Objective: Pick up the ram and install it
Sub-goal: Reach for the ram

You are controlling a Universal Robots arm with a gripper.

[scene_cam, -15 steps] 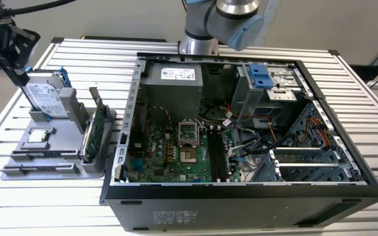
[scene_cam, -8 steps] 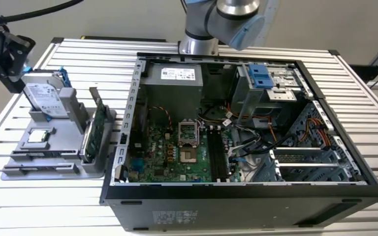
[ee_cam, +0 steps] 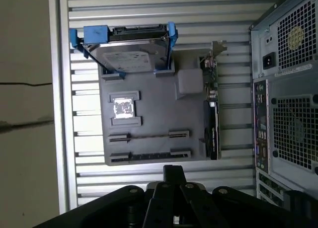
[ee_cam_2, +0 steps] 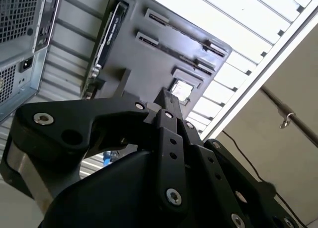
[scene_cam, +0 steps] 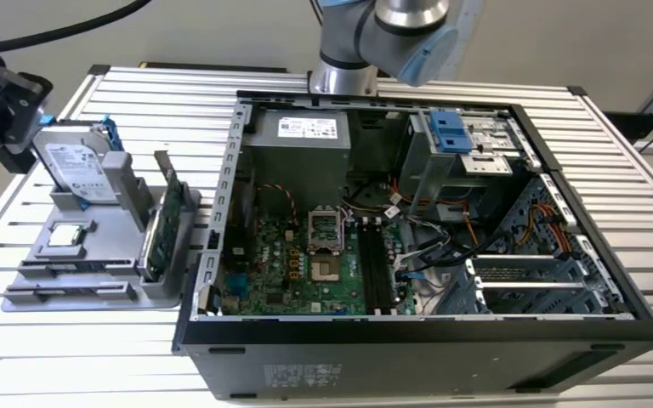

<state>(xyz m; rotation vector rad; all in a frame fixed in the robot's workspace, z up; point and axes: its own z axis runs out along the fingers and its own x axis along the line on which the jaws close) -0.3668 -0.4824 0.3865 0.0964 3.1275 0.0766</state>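
The ram (ee_cam: 149,154) is seated in the gray tray's (ee_cam: 159,104) end slot, farthest from the hard drive (ee_cam: 131,56), long axis across the tray, while the closed, empty gripper (ee_cam: 174,172) is held well above it.

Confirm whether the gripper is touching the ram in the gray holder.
Apart. In the exterior view the gripper hangs beside the hard drive, while the ram lies at the holder's opposite end, a plain gap between them.
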